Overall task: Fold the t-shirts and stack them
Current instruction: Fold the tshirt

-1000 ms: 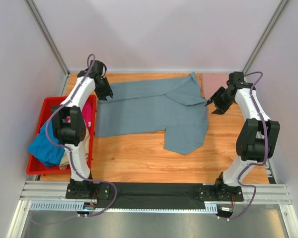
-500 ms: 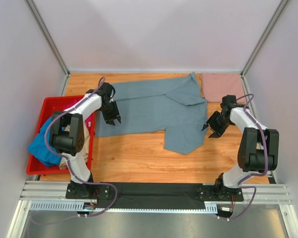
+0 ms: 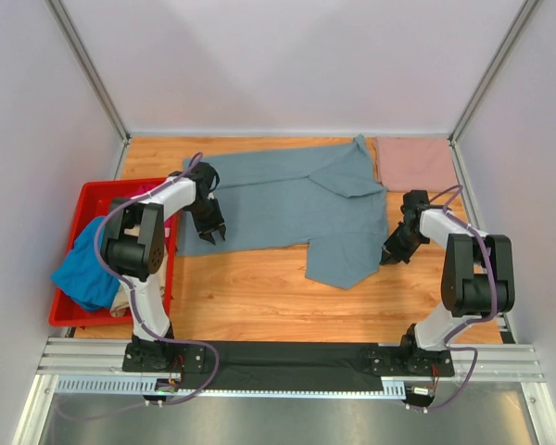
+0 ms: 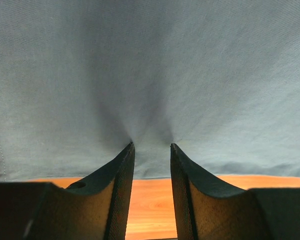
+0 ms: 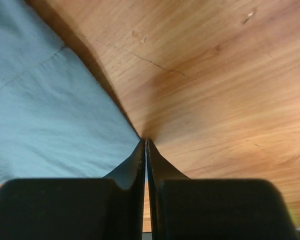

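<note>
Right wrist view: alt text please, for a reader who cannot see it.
The right gripper, black jaws shut, pinches the edge of a slate grey-blue cloth t-shirt lying left of it. Orange-brown wooden table fills the rest.

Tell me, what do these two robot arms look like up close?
Both the left arm and right arm are slim white tubes linked by chunky black joints, bolted to a black rail. A thin purple cable loops along each. Each ends in two dark, wedge-shaped fingers with finely ribbed inner faces.
</note>
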`<state>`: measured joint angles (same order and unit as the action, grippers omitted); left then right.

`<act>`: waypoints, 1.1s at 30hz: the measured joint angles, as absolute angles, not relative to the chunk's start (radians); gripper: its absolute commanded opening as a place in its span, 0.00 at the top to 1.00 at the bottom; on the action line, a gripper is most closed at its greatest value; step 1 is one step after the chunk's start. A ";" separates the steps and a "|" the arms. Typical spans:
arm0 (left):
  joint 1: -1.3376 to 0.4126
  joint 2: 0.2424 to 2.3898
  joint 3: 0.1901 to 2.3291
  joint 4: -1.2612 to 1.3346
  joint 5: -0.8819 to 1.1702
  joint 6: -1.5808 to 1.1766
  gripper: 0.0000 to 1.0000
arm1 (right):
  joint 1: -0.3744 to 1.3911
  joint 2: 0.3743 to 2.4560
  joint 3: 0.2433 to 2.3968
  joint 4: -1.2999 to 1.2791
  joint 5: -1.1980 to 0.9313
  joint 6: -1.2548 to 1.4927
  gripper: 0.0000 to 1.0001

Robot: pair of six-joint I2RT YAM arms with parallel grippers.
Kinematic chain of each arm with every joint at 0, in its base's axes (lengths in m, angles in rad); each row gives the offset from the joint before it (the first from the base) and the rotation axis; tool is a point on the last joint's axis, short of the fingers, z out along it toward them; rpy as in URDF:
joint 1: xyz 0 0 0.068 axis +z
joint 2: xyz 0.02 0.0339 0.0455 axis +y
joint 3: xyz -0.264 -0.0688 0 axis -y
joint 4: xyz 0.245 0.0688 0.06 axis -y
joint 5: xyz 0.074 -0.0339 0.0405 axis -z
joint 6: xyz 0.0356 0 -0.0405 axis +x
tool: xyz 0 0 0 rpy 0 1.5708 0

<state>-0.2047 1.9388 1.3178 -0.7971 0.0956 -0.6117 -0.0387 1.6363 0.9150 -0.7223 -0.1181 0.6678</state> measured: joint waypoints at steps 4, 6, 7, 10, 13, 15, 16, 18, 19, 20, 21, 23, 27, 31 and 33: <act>-0.205 1.937 1.314 -0.799 0.088 -0.618 0.59 | -0.038 1.631 0.913 -0.758 -0.075 0.675 1.00; -0.205 1.927 1.301 -0.797 0.084 -0.620 0.59 | -0.038 1.623 0.913 -0.790 -0.044 0.675 1.00; -0.205 1.919 1.290 -0.796 0.080 -0.622 0.59 | -0.038 1.613 0.912 -0.809 -0.027 0.675 1.00; -0.205 1.892 1.253 -0.801 0.066 -0.622 0.59 | -0.039 1.567 0.909 -0.862 0.018 0.672 1.00; -0.205 1.879 1.236 -0.810 0.058 -0.622 0.59 | -0.039 1.504 0.908 -0.910 0.053 0.666 1.00; -0.205 1.873 1.228 -0.810 0.054 -0.621 0.58 | -0.039 1.467 0.906 -0.923 0.048 0.655 1.00; -0.205 1.871 1.225 -0.810 0.052 -0.620 0.58 | -0.039 1.449 0.905 -0.923 0.035 0.649 0.98; -0.205 1.866 1.219 -0.810 0.048 -0.619 0.58 | -0.039 1.414 0.904 -0.903 -0.031 0.636 0.97; -0.205 1.866 1.219 -0.811 0.047 -0.619 0.58 | -0.037 1.401 0.905 -0.891 -0.057 0.632 0.97; -0.205 1.866 1.219 -0.811 0.047 -0.619 0.58 | -0.031 1.394 0.912 -0.878 -0.086 0.630 0.98; -0.205 1.866 1.219 -0.811 0.047 -0.619 0.58 | -0.025 1.395 0.925 -0.865 -0.111 0.629 0.98; -0.205 1.866 1.219 -0.811 0.047 -0.619 0.58 | -0.001 1.422 0.956 -0.822 -0.151 0.630 0.99; -0.205 1.866 1.219 -0.811 0.047 -0.619 0.58 | 0.054 1.543 1.010 -0.703 -0.206 0.646 1.00; -0.206 1.866 1.218 -0.810 0.047 -0.619 0.58 | 0.084 1.685 1.016 -0.643 -0.197 0.692 1.00; -0.206 1.865 1.216 -0.809 0.048 -0.617 0.58 | 0.084 1.728 1.011 -0.658 -0.170 0.712 1.00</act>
<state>-0.2062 1.8648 1.2163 -0.8093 0.0479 -0.6174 0.0837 1.7283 1.0107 -0.6582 -0.1703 0.7120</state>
